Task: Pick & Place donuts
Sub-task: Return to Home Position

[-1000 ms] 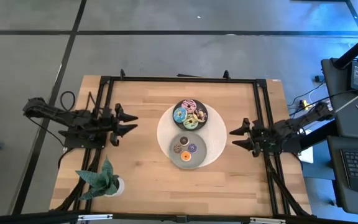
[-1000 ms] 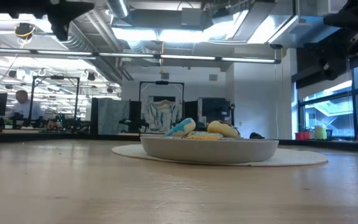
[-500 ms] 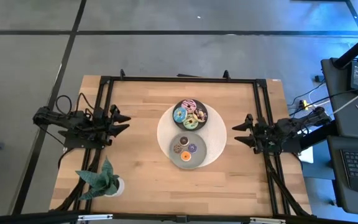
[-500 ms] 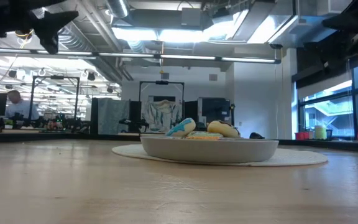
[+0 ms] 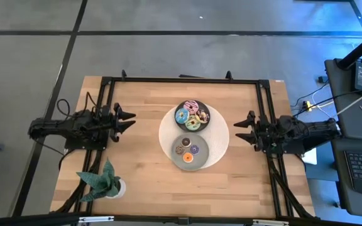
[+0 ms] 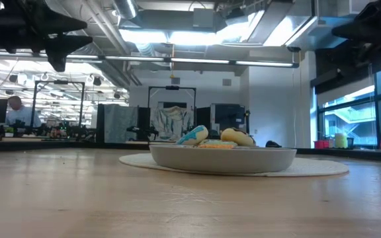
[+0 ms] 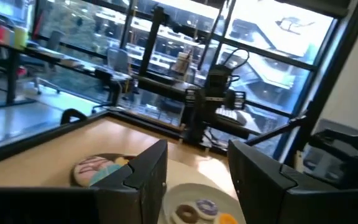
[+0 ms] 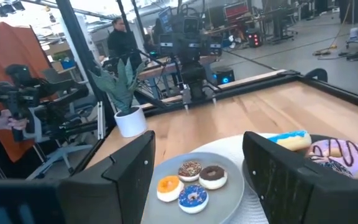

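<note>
The left tool (image 5: 126, 119) and right tool (image 5: 242, 129) hover on opposite sides of the bench (image 5: 143, 182). From above, both are part open and empty; the donuts (image 5: 191, 117) sit on two central plates (image 5: 190, 164). Low view: donuts peek over a rim.

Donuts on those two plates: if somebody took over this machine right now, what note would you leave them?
Left claw: open, empty, off the left side of the plates.
Right claw: open, empty, off the right side.
Big donuts: together on the black plate.
Small donuts: on the gray plate next to it; both plates sit on a white mat.
Done: every donut I can see is on a plate.
Left: probably just parking the arms.
</note>
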Robot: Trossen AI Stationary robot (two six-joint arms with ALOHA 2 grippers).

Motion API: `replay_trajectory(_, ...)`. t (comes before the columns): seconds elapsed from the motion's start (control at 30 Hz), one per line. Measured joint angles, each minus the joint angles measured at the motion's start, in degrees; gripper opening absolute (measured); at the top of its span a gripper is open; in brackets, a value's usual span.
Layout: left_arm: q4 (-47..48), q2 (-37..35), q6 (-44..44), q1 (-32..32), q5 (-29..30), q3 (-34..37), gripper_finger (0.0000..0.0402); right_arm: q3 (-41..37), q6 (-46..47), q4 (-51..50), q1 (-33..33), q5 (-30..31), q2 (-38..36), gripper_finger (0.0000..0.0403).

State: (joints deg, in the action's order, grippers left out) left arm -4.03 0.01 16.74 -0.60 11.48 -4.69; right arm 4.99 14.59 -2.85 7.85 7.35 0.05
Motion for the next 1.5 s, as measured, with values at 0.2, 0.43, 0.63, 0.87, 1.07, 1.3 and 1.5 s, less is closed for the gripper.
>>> replay_trajectory(0.2,0.00,0.00,-0.41,4.72,-5.04,0.00,0.0162,0.00,0.03,0.09,-5.64,-6.17,0.00,0.0244)
replay_trajectory(0.43,1.77,-0.02,0.00,6.94,-5.70,0.00,0.0160,0.00,-1.11,0.01,-6.75,-4.98,0.00,0.0244)
replay_trajectory(0.63,2.29,-0.02,-0.82,7.67,-5.16,0.02,0.0164,0.00,-2.93,-0.19,-6.75,-4.45,0.00,0.0244)
replay_trajectory(0.87,-2.21,-0.02,0.03,7.89,-5.15,4.20,0.0159,0.00,-2.87,-0.98,-6.72,-4.43,0.00,0.0244)
replay_trajectory(1.07,-1.62,-0.01,-0.96,7.89,-4.99,4.20,0.0164,-0.34,-2.78,-1.43,-6.72,-3.95,0.00,0.0244)
replay_trajectory(1.3,-0.86,0.04,-2.49,7.89,-4.50,4.20,0.0161,-3.67,-2.07,3.07,-6.79,-4.65,0.00,0.0244)
replay_trajectory(1.5,-0.81,0.07,-2.50,7.89,-4.52,4.20,0.0161,-3.77,-4.28,2.82,-6.94,-1.85,0.02,0.0244)
